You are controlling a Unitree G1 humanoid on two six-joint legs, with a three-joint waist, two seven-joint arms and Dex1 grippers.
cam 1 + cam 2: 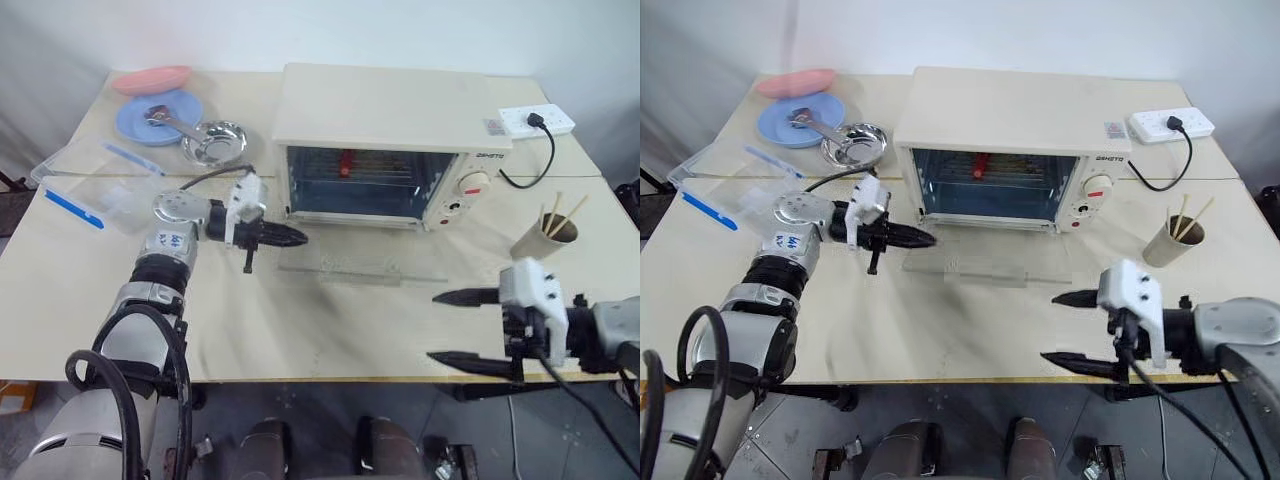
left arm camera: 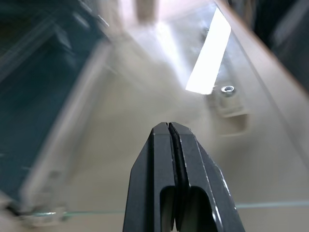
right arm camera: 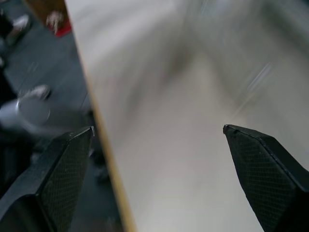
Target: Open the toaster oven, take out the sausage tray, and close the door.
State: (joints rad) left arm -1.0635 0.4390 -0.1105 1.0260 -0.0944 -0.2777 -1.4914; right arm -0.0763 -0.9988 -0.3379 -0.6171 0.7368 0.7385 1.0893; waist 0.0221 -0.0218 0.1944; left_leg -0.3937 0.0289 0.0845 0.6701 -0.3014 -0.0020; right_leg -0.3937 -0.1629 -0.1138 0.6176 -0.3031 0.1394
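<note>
Left eye view shows a cream counter point(image 1: 300, 330) carrying everything. At the far left lie clear plastic containers point(image 1: 85, 185) with blue strips, and behind them a pink plate point(image 1: 152, 79), a blue plate point(image 1: 150, 120) and a round steel bowl point(image 1: 214, 141).

The left gripper point(image 1: 298, 237) points toward the oven's lower left corner, its jaws clenched tight together with nothing between them; the left wrist view shows the two black fingers point(image 2: 159, 183) pressed flat against each other.

Just past those jaws stands the toaster oven point(image 1: 385, 110), a cream-white box with a flat top, two round knobs at its right front and a small brand mark above them. The door point(image 1: 360, 268) is swung down open and lies flat on the counter in front of the oven, a clear glass panel just ahead of the left jaws and slightly nearer the robot. Inside the dark cavity, beyond the left jaws, the sausage tray point(image 1: 350, 170) sits on the wire rack, with a red sausage point(image 1: 345, 160) standing out against the metal.

To the right of the oven are a white power strip point(image 1: 535, 120) with a black cord, and a paper cup point(image 1: 545, 235) holding wooden sticks.

The right gripper point(image 1: 455, 328) hovers over the counter's near edge, jaws released and spread wide, empty, well apart from the door.
</note>
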